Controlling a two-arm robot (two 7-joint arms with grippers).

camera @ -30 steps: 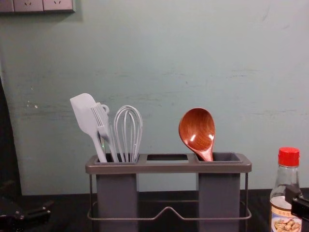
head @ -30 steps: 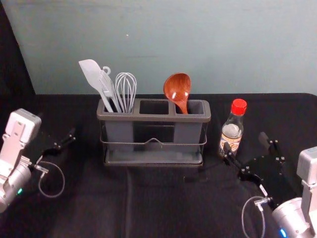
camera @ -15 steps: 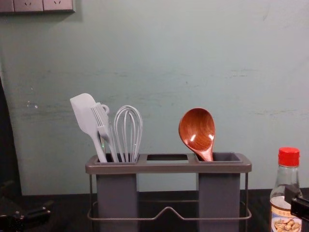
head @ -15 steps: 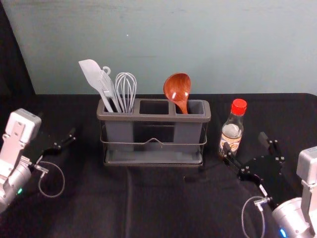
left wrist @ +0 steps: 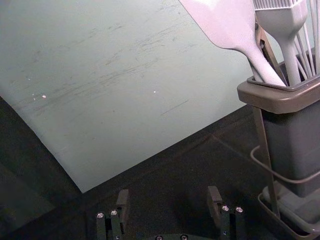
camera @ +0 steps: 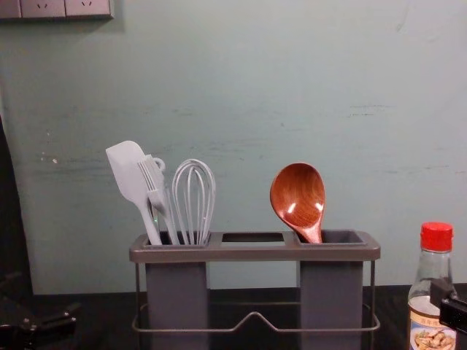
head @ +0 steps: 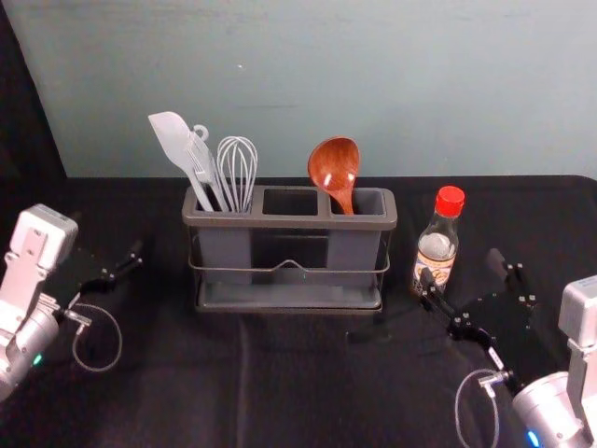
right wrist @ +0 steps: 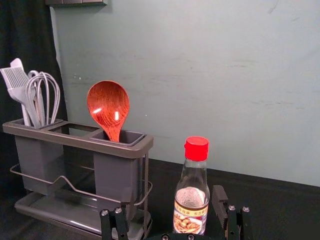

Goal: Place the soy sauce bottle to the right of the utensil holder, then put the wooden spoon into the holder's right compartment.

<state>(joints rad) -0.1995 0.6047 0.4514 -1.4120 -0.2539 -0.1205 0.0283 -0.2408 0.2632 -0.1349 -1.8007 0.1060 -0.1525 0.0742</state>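
Clock positions are referenced to the utensil holder (head: 289, 222), with 12 o'clock away from the robot. At 4 o'clock, the right gripper (head: 462, 269) is spread open just short of the soy sauce bottle (head: 436, 245); nothing is clamped. The left gripper (head: 107, 243) is located toward 9 o'clock, well apart from the holder.

The bottle stands upright at 3 o'clock. Its base is hidden by the right gripper in the right wrist view and cut off by the lower edge of the chest view. The wooden spoon (head: 334, 163) is seated bowl-up in the right compartment (head: 371, 201); its lower handle is concealed. A spatula (head: 171, 138), a pastry brush (head: 202, 159) and a whisk (head: 237, 170) are held in the left compartment, with their lower ends concealed. Behind them, a brown strip (left wrist: 270, 52) is partly covered and cannot be identified.

In the right wrist view, gaps are seen between the bottle and both fingers. In the left wrist view, the left gripper (left wrist: 169, 192) is seen open and empty. In the chest view, socket plates (camera: 44, 8) are seen on the wall (camera: 241, 95), cut off at 11 o'clock.
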